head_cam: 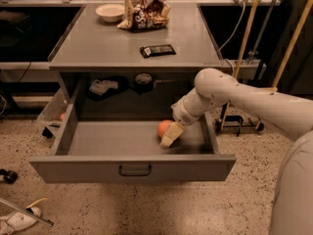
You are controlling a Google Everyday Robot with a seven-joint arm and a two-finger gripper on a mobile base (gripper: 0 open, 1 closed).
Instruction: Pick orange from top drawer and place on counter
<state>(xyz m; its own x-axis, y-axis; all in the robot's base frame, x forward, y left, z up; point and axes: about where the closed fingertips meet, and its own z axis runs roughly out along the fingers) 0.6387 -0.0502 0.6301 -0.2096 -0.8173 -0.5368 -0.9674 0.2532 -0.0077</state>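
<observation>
Gripper: the gripper point(168, 136) is reaching down into the top drawer point(73, 131), in its right half, toward the front panel.
Gripper heading: it is pointing down and to the left, its pale tip lying just in front of the orange point(164, 127) and touching it.
Gripper state: I cannot tell whether it is parted or clamped on the fruit; only one pale side of it is showing.
Arm: the white arm point(230, 94) is coming in over the drawer's right wall from the right of the picture, bending down at the wrist.
Orange: it is sitting on the drawer floor, right of the drawer's middle and near the front.
Orange axis: it is looking round, so no long axis or heading is showing.
Drawer: it is standing pulled out, its long axis running left to right, its flat front panel facing the camera with the small dark handle point(134, 170) at the middle.
Counter: the counter point(107, 45) is lying above and behind the drawer.
On the counter: a pale bowl point(110, 11) and a crumpled snack bag point(144, 14) are sitting at the far edge, well behind the drawer; a dark wrapped bar point(157, 50) is lying nearer the drawer, right of middle.
</observation>
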